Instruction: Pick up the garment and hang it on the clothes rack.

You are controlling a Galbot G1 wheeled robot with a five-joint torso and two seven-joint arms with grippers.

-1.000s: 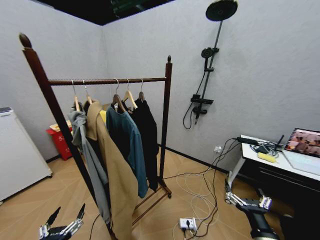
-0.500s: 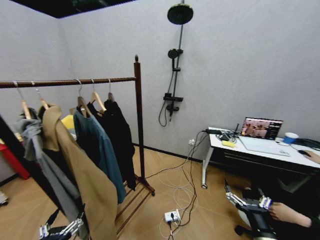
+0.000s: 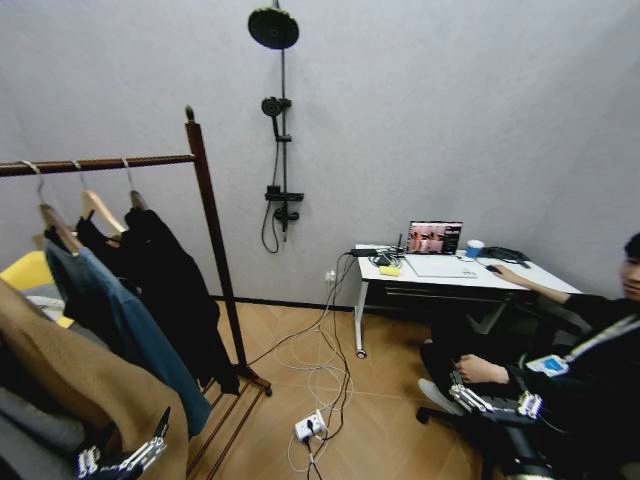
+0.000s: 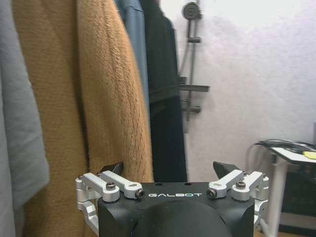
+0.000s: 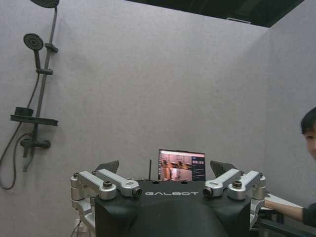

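Rack [image 3: 207, 235] at 9 o'clock in head view, post and bar visible. Garment [image 3: 168, 290] hangs on the bar just beside the post, next to teal shirt [image 3: 120, 325]. Desk [image 3: 455, 272] at 3 o'clock. Left gripper [image 3: 128, 452] at 7 o'clock, spread wide, empty. Right gripper [image 3: 490, 400] at 5 o'clock, spread wide, empty.

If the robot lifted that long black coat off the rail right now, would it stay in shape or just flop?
Probably flop: the garment hangs in soft folds from its hanger on the clothes rack. The hanger should keep only the shoulders in shape. It may drag against the teal shirt touching it.
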